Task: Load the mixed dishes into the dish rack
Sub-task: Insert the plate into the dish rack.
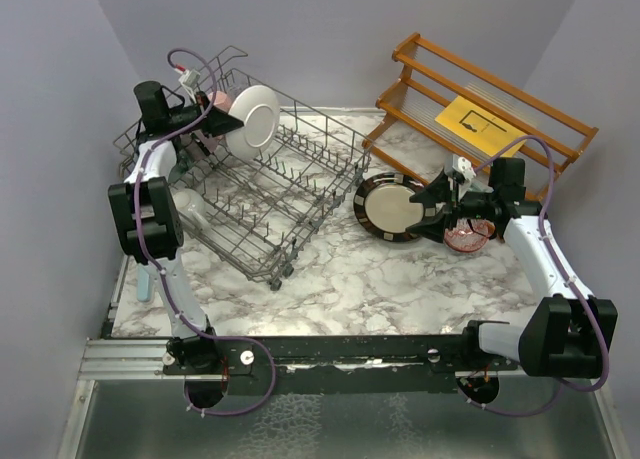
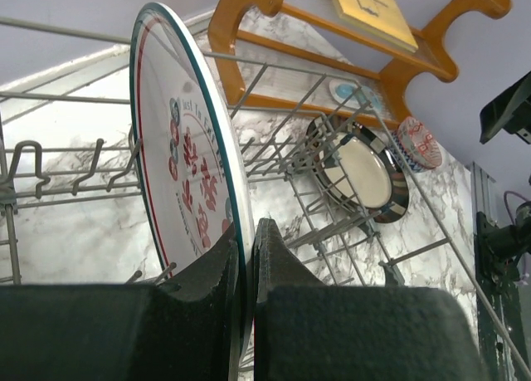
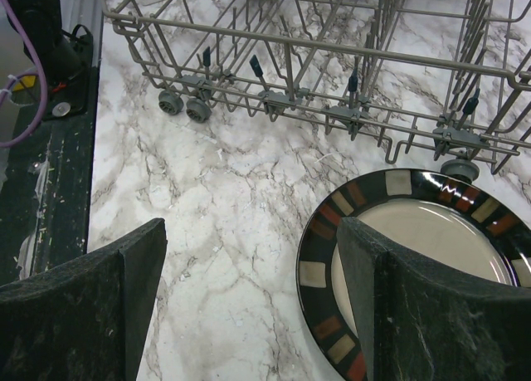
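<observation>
Surface: bench (image 1: 400, 279) has a white marble-look top w/ grey veining. A black rail (image 1: 350, 354) runs across on the near side of the rack, w/ the arm bases bolted to it. Room: plain pale lilac-grey walls (image 1: 340, 19) behind and to both sides.

Grey wire dish rack (image 1: 300, 179) w/ upright tines and small wheels sits at a slant on the bench. Orange-brown wooden slatted shelf (image 1: 500, 109) stands well right of the rack; a yellow paper sheet (image 1: 478, 126) lies on it.

L tool (image 2: 250, 232): clenched on the rim of a white round plate (image 2: 187, 148) w/ teal edge and red characters. Plate is upright over the rack's far-left part, above the tines.

R tool (image 3: 249, 232): spread wide, nothing betw. its fingers, high above the bench right of the rack. A round plate w/ black rim (image 3: 415, 248), coloured blocks and cream centre sits just beside the rack's right corner, near a wheel. One finger overlaps its rim in the wrist view; no contact. A red patterned bowl (image 1: 468, 237) sits further right of the rack, partly hidden.
</observation>
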Robot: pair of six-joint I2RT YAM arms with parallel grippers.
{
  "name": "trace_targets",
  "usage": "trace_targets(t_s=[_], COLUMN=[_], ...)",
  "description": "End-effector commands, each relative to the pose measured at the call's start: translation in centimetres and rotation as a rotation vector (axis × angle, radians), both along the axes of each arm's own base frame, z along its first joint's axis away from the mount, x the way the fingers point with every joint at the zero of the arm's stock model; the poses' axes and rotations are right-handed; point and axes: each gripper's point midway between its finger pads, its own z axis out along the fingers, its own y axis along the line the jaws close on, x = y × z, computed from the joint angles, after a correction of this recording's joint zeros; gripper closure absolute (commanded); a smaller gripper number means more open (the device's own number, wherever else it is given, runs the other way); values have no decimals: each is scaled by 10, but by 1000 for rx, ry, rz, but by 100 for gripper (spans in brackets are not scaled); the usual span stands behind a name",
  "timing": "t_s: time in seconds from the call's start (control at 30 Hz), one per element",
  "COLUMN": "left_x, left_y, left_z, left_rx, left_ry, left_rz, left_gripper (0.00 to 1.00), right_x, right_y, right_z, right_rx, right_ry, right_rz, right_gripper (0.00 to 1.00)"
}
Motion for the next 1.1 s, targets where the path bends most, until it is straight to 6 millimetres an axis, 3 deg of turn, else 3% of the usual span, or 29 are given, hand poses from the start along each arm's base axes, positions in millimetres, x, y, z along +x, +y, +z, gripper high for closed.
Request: trace_targets(t_s=[0.0, 0.3, 0.53, 0.67, 0.87, 1.07], left_x=[9, 15, 18, 19, 20, -1], left_y=[-3, -14, -19, -18, -9, -1], left_z=[-11, -32, -31, -16, 19, 62], left_rx=[100, 196, 242, 255, 276, 262], left_ry=[-38, -13, -21, -46, -98, -186], left_rz=[18, 31, 56, 87, 209, 357], left_gripper=[100, 96, 75, 62, 56, 49], right_x=[-1, -1, -1, -2, -2, -5], right_y=[0, 0, 0, 0, 0, 1], right_z=[2, 3, 3, 3, 4, 6], right_rx=[13, 12, 12, 13, 14, 19], right_ry=[-25, -28, -29, -30, -32, -38], right_rz=[12, 11, 11, 12, 13, 20], right_gripper=[17, 17, 17, 17, 17, 17])
